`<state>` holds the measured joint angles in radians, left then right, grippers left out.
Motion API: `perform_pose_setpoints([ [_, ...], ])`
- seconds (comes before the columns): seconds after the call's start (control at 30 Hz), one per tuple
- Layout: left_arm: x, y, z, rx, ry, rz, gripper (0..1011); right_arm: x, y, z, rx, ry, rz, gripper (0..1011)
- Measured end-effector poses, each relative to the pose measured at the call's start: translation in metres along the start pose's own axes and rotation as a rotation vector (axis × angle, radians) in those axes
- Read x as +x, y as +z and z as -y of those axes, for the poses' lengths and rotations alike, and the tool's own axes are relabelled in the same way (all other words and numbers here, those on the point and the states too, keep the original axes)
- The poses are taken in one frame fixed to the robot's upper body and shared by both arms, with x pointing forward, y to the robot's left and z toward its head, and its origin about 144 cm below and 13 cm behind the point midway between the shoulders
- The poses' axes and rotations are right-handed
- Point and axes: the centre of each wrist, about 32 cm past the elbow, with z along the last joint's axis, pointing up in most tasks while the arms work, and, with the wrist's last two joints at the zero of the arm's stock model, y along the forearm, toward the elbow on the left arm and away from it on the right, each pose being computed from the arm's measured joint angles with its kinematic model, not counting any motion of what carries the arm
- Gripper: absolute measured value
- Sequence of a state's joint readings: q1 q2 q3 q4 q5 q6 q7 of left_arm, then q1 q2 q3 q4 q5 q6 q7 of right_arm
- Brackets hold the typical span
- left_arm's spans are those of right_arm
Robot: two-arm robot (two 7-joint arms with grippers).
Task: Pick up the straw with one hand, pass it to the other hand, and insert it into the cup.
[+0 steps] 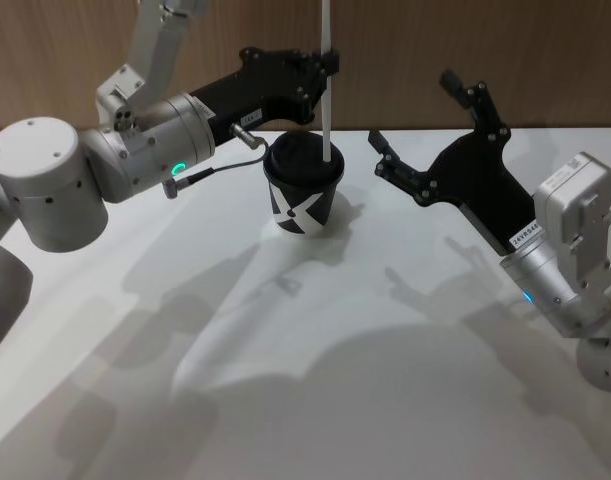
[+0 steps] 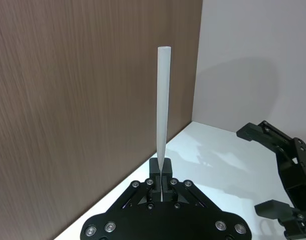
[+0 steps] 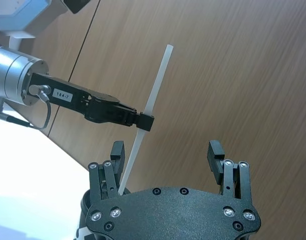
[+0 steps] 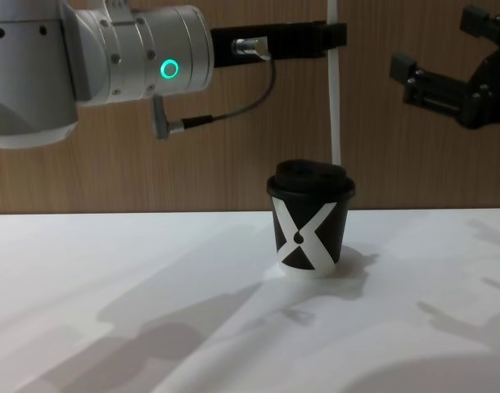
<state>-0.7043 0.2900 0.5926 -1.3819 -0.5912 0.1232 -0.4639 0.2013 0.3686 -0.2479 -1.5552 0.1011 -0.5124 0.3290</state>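
We see a white tabletop (image 1: 315, 360) in front of a wood-panelled wall (image 4: 233, 139). A small black cup (image 1: 303, 192) with a large white X and a domed black lid stands upright on the tabletop, toward twelve o'clock of the head view's centre.

The left pincer (image 1: 330, 65), on a thick silver arm (image 1: 135, 150) with a glowing green ring, reaches in from nine o'clock and sits just above and behind the cup. Its fingers are closed on a thin white straw (image 1: 327, 90), which they pinch partway along its length. The straw stands nearly upright. In the chest view its lower end (image 4: 335, 155) meets the lid at the cup's right rear; we cannot tell whether the tip has entered the lid or only touches it. A thin dark cable (image 4: 225, 110) with a metal plug loops below the silver arm.

From the left wrist view, the straw (image 2: 163, 110) rises from between the shut fingertips (image 2: 157, 167) against the wood wall.

The right pincer (image 1: 425, 130) hovers at two o'clock of the cup, clear of the tabletop and apart from the cup and straw. Its fingers are spread wide and hold nothing. In the right wrist view the two spread fingers (image 3: 217, 155) frame the straw (image 3: 153, 95) and the left pincer (image 3: 142, 121) beyond them.
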Motion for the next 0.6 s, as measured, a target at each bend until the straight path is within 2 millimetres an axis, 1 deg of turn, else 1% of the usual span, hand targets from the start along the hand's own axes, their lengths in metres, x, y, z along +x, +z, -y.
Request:
perform_pose_setpoints([
  [0.6, 0.0057, -0.0089, 0.0043, -0.004, 0.0, 0.021, 18, 0.0, 0.0, 0.0, 0.0, 0.0, 0.0, 1001],
])
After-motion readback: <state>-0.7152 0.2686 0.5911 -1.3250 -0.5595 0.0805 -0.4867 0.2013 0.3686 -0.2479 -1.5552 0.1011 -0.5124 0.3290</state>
